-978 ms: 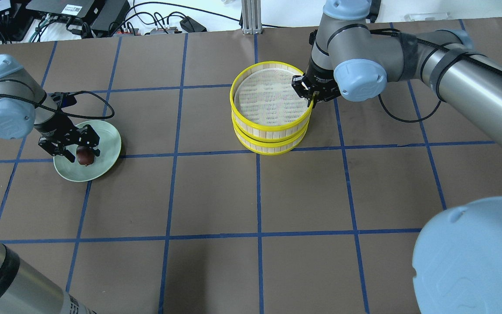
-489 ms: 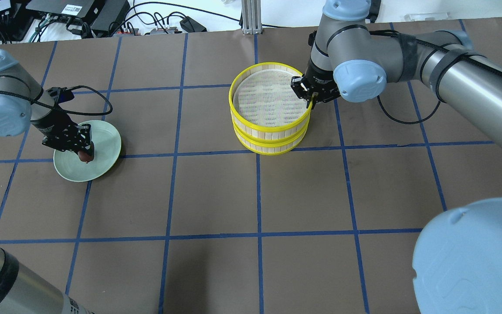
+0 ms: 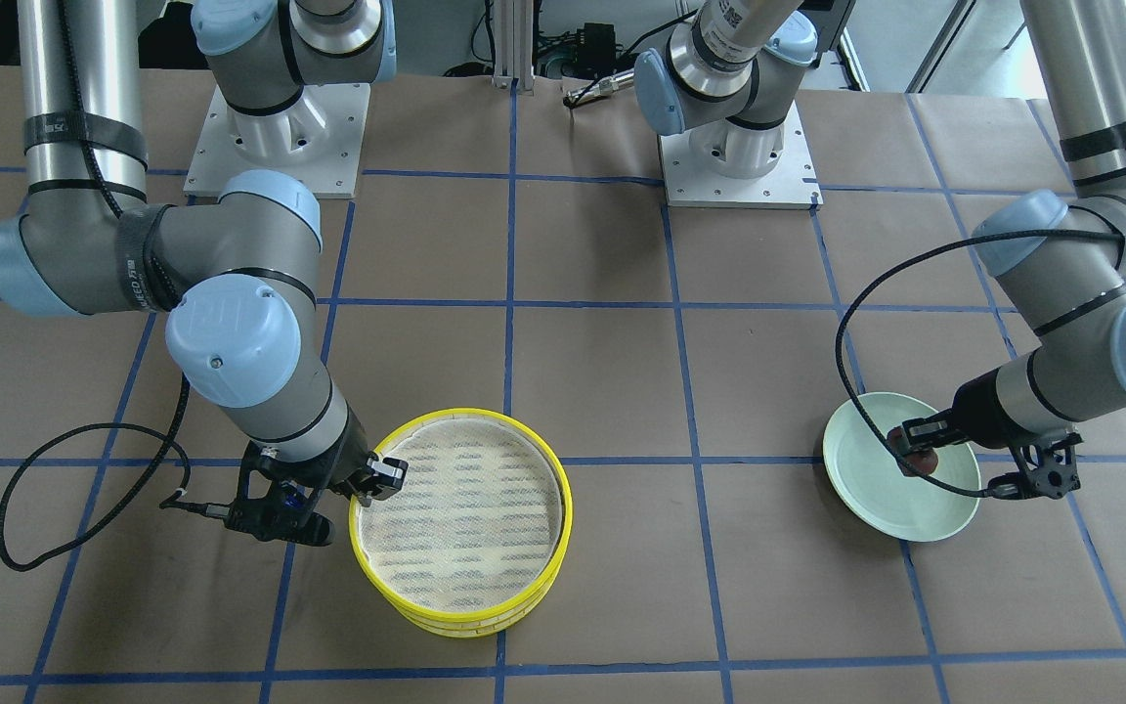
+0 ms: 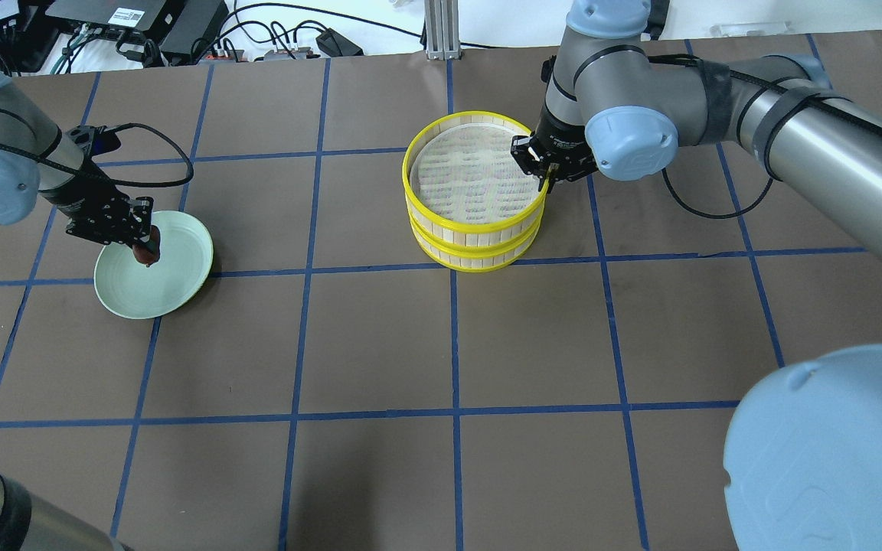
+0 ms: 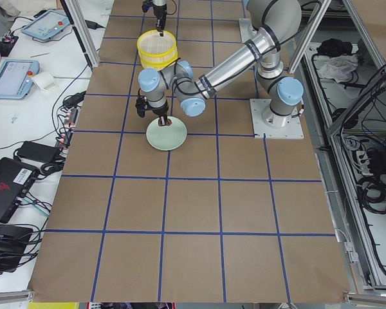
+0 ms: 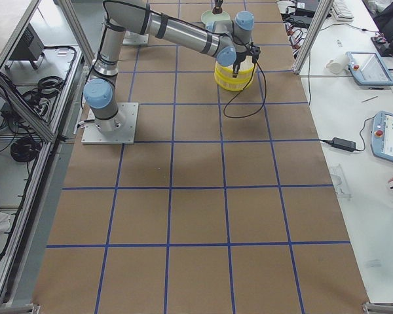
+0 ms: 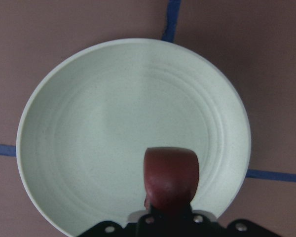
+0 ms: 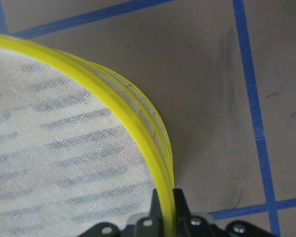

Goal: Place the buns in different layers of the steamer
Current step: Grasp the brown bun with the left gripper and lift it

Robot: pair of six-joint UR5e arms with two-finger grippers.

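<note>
My left gripper (image 4: 145, 248) is shut on the dark reddish-brown bun (image 4: 149, 259) and holds it just above the pale green plate (image 4: 158, 295). The bun also shows in the left wrist view (image 7: 170, 177) and the front view (image 3: 921, 456). The steamer stands mid-table as two stacked yellow-rimmed layers, a top one (image 4: 479, 226) and a lower one (image 4: 479, 265). My right gripper (image 4: 543, 177) is shut on the top layer's yellow rim (image 8: 138, 133) at its right side. The top layer's mesh floor is bare. The cream-white bun is not in view.
The plate (image 3: 900, 508) lies near the table's left side and holds nothing else. A black cable loops from each wrist over the brown paper. Cables and boxes lie beyond the table's far edge (image 4: 142, 30).
My left gripper closed on the brown bun and lifted it off the plate. My right gripper stayed clamped on the top layer's rim, which shifted slightly.
</note>
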